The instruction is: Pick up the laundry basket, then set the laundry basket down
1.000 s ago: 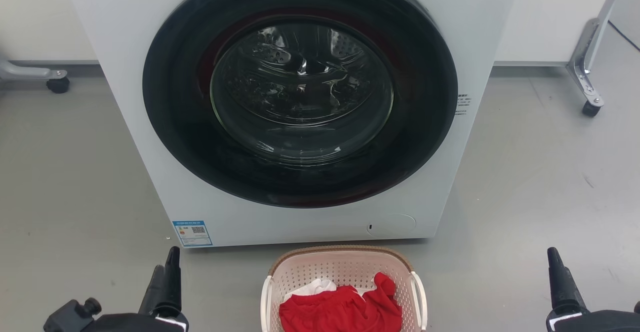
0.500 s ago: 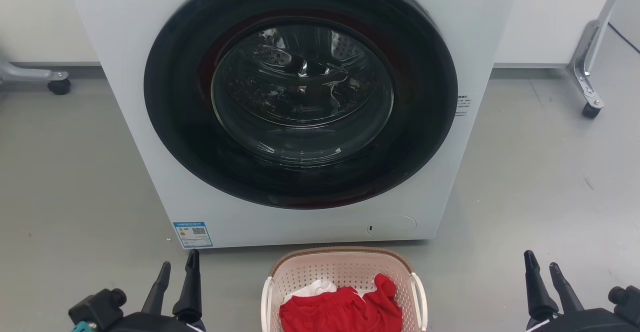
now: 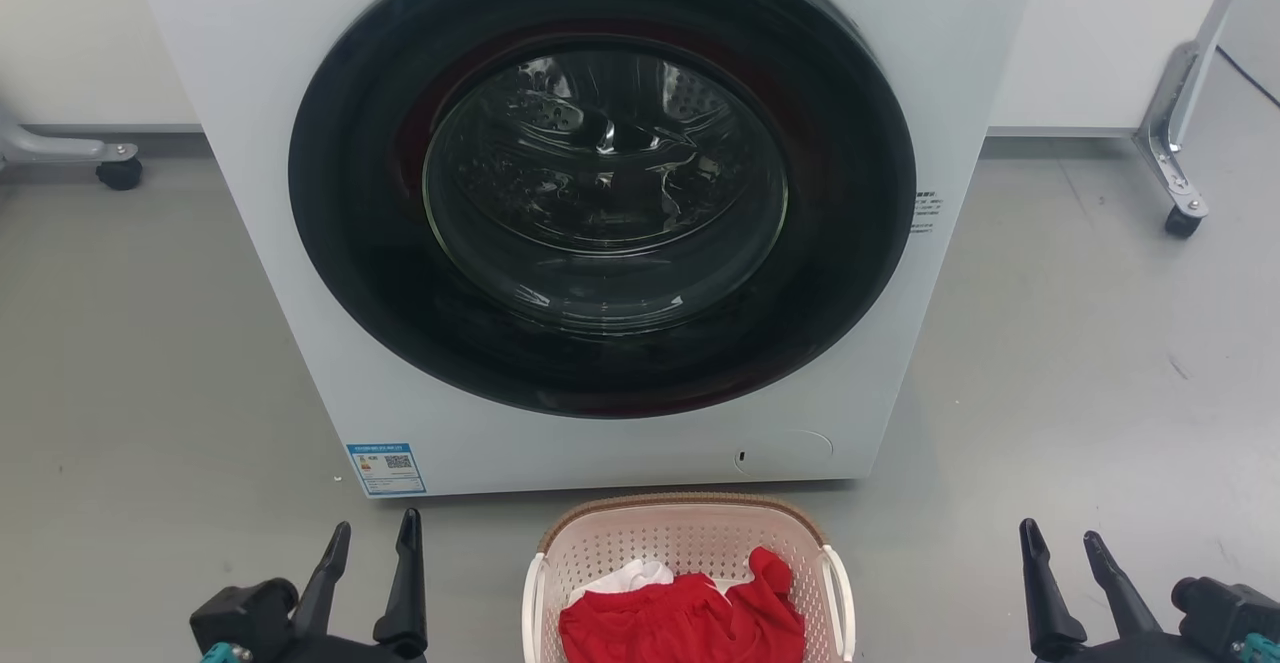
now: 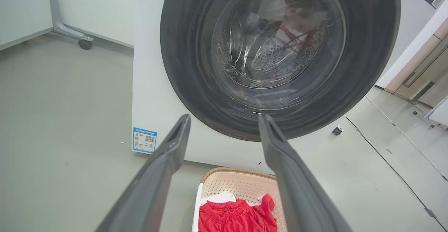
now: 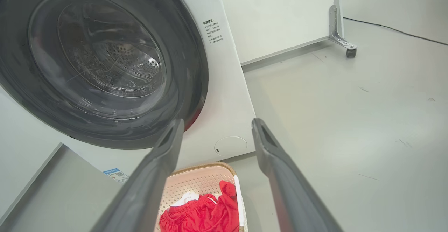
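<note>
The laundry basket (image 3: 600, 543) is pale pink-cream perforated plastic with a brown rim and white side handles. It stands on the grey floor just in front of the washer, holding red and white clothes (image 3: 690, 618). It also appears low in the left wrist view as the laundry basket (image 4: 238, 184) and in the right wrist view as the laundry basket (image 5: 196, 183). My left gripper (image 3: 375, 533) hovers open to the basket's left, apart from it. My right gripper (image 3: 1062, 537) hovers open to its right, also apart. Both hold nothing.
A white front-loading washer (image 3: 250, 93) with a dark round door (image 3: 600, 183), shut, stands right behind the basket. Wheeled metal frame legs stand at the far left (image 3: 118, 171) and far right (image 3: 1182, 213). Grey floor (image 3: 1080, 363) spreads on both sides.
Both grippers have moved inward toward the basket and turned, so that each now shows two spread fingers. The basket has stayed in place.
</note>
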`<state>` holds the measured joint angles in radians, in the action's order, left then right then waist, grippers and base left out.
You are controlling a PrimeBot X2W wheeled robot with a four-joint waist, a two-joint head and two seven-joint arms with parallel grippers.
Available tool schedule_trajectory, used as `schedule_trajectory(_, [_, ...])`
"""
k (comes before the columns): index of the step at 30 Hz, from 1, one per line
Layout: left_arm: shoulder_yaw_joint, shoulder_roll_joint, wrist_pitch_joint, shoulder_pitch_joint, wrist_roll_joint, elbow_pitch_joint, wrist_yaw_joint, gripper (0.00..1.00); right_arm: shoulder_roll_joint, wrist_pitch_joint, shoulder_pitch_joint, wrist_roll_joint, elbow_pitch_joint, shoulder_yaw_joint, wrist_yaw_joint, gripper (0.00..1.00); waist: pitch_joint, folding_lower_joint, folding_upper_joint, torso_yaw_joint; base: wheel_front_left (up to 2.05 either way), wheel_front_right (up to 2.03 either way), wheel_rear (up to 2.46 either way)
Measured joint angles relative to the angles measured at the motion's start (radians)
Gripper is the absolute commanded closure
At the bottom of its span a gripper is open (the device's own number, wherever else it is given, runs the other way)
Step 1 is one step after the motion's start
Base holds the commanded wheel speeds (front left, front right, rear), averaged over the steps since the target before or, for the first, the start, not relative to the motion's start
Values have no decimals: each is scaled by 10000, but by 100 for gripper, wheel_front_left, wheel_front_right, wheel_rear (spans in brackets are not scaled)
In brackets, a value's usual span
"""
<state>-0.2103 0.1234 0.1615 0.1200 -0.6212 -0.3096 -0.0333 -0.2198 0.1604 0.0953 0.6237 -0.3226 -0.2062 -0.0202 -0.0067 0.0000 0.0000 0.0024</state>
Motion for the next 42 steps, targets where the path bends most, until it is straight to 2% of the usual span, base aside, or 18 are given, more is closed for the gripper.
schedule_trajectory(24, [-474,-13,882,12,3185,-516,-650,0,-320,888,123,-2755,-359,-658,-594,0,6,0,0,-3,0,0,0])
schedule_trajectory(42, [-416,-142,882,24,3254,-723,-721,0,-318,888,123,-2826,-397,-514,-600,0,48,0,0,7,0,0,0])
